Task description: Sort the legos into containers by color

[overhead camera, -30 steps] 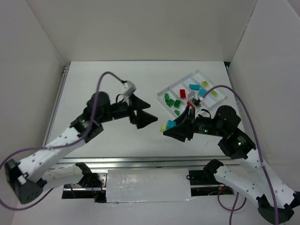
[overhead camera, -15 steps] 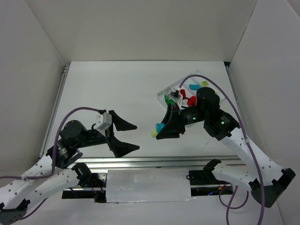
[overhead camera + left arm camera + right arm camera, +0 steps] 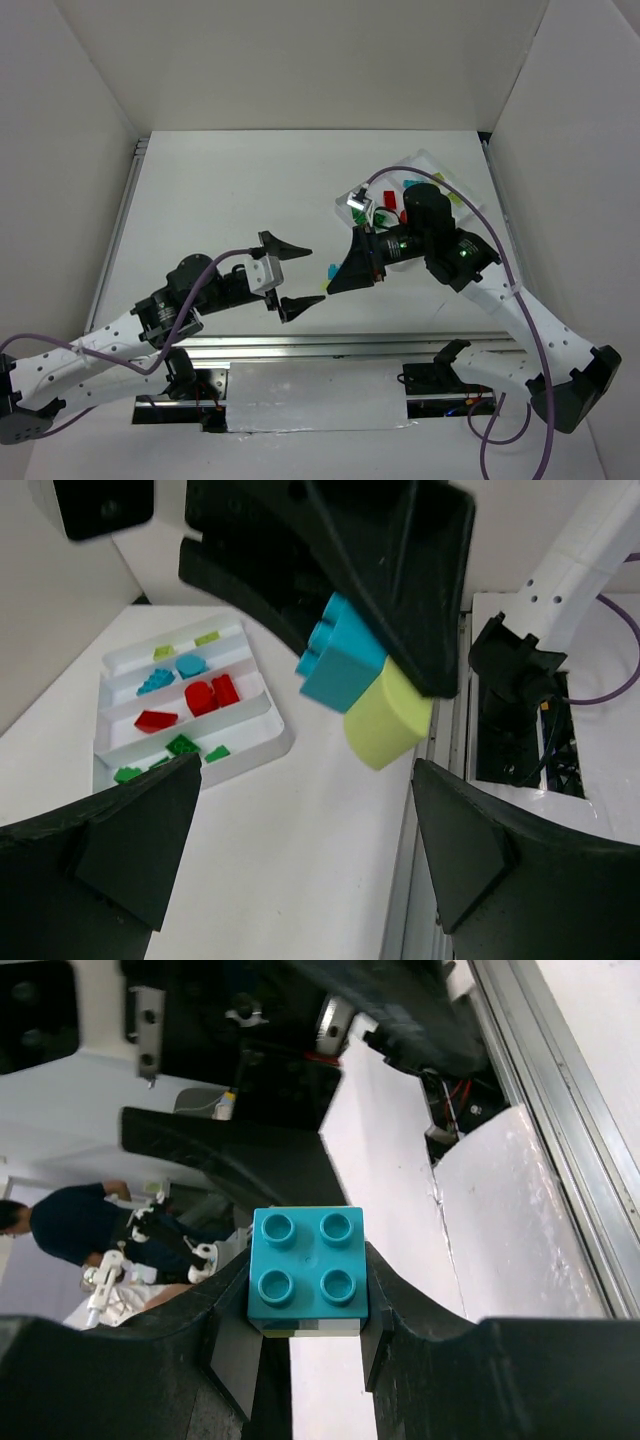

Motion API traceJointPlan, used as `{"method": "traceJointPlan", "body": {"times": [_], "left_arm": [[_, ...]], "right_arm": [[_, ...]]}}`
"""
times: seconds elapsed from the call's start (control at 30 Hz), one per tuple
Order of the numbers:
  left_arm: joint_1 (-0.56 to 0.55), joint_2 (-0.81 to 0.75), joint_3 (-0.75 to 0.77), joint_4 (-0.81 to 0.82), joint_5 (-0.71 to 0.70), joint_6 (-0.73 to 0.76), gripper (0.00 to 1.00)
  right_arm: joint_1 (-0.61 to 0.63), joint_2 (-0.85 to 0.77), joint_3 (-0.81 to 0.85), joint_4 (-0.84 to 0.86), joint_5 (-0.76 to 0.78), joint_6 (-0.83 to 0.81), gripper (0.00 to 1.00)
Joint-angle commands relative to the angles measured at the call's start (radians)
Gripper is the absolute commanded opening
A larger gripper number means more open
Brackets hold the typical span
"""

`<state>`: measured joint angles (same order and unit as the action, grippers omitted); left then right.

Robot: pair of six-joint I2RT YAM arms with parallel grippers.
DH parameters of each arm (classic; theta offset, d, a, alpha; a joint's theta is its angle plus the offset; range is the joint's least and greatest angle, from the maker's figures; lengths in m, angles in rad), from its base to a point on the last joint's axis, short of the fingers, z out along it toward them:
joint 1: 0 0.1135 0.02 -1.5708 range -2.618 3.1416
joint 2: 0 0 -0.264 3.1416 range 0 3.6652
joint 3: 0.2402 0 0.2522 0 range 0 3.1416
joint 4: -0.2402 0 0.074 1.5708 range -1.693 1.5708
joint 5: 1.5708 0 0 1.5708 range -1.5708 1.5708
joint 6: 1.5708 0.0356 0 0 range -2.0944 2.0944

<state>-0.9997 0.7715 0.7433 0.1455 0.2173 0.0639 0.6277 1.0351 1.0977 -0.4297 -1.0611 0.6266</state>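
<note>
Two joined pieces, a cyan brick (image 3: 340,660) and a lime-yellow brick (image 3: 388,718), are clenched in the right hand (image 3: 332,272), carried left of the tray (image 3: 255,748); the left hand (image 3: 317,275), brought opposite, is spread wide, likely for separating them.

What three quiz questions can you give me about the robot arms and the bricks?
1. True or false: the left gripper is open, with nothing held in it.
2. Pick one: the two bricks pinched together in the right gripper are A) red and green, B) cyan and lime-yellow, C) red and cyan.
3. Fill the gap: the white tray has ___ long compartments.

Key: 1 true; 2 B; 3 four.
</note>
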Motion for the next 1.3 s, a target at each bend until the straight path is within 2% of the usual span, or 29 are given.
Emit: {"method": "traceJointPlan", "body": {"times": [0.0,0.07,0.17,0.23,0.3,0.33,0.5,0.6,0.7,0.83,1.13,1.27], "left_arm": [[-0.037,0.003,0.045,0.106,-0.006,0.071,1.00],[-0.040,0.003,0.039,0.126,0.025,0.018,0.99],[-0.040,0.012,0.041,0.149,0.092,-0.056,0.99],[-0.042,0.026,0.060,0.147,0.143,-0.137,0.99],[-0.042,0.035,0.070,0.182,0.203,-0.245,0.99],[-0.042,0.035,0.068,0.204,0.212,-0.339,1.00],[-0.042,0.012,0.079,0.226,0.154,-0.603,0.98],[-0.042,-0.014,0.091,0.181,0.098,-0.743,0.95],[-0.042,-0.003,0.131,0.116,0.079,-0.806,0.93],[-0.042,0.052,0.197,-0.004,0.065,-0.822,0.84],[-0.043,0.094,0.196,-0.041,0.030,-0.767,0.79],[-0.043,0.104,0.186,-0.017,0.074,-0.756,0.78]], "right_arm": [[0.000,-0.041,-0.025,-0.003,0.058,0.031,0.00],[0.000,-0.072,-0.061,0.055,0.115,0.039,0.00],[-0.003,-0.113,-0.120,0.202,0.063,0.047,0.00],[-0.006,-0.142,-0.116,0.210,0.049,-0.028,0.02],[-0.006,-0.182,-0.133,0.226,0.079,-0.151,0.00],[-0.006,-0.238,-0.178,0.283,0.091,-0.178,0.00],[-0.006,-0.433,-0.347,0.494,0.199,-0.280,0.00],[-0.006,-0.443,-0.387,0.554,0.164,-0.311,0.00],[-0.006,-0.399,-0.362,0.560,0.129,-0.317,0.00],[-0.006,-0.365,-0.352,0.632,0.118,-0.260,0.00],[-0.005,-0.345,-0.334,0.703,0.096,-0.177,0.00],[-0.005,-0.323,-0.328,0.723,0.096,-0.139,0.00]]}}
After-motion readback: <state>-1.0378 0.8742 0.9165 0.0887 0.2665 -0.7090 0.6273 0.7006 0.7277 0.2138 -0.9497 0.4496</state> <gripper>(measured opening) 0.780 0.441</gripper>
